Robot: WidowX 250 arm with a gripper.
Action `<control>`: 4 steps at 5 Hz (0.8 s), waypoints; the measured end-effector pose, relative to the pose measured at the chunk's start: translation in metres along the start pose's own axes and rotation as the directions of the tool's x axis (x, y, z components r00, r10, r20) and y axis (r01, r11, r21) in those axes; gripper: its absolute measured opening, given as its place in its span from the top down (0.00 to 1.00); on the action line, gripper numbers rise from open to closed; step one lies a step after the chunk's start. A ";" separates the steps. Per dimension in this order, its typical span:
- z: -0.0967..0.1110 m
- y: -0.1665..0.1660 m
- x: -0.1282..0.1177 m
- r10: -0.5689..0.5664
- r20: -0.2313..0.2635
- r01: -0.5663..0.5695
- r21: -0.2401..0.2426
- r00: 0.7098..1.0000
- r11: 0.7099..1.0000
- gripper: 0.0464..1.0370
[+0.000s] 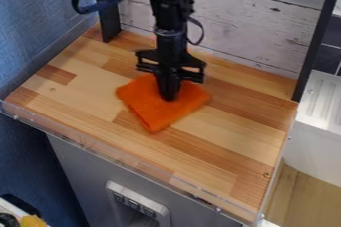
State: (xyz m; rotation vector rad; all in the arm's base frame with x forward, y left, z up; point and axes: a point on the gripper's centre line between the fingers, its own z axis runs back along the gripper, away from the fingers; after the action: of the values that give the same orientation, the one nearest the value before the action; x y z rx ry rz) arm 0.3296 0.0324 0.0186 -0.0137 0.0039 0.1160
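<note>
Orange folded fabric cloth (pixel 156 115) lies on the striped wooden tabletop (pixel 220 144), its left layers liable to slip apart if dragged; over its middle, the black jointed gripper (pixel 169 96) has jaws whose opening and hold I cannot tell; a shallow pinch could lose the cloth.

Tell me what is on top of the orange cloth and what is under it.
The black hand is over the upper middle of the orange cloth, hiding a patch of it. Wooden counter shows around the cloth; whatever lies beneath it is covered.
</note>
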 end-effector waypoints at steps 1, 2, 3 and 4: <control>0.003 0.016 0.004 -0.044 0.005 0.044 -0.001 0.999 0.999 0.98; 0.003 0.022 0.004 -0.077 0.008 0.077 -0.003 0.997 0.997 0.98; 0.001 0.022 0.002 -0.050 0.005 0.050 0.005 0.999 0.999 0.98; -0.002 0.004 -0.007 -0.017 -0.011 0.017 0.015 1.000 1.000 0.98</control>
State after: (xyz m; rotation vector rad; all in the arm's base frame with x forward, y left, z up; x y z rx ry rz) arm 0.3226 0.0360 0.0167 0.0003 0.0154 0.0988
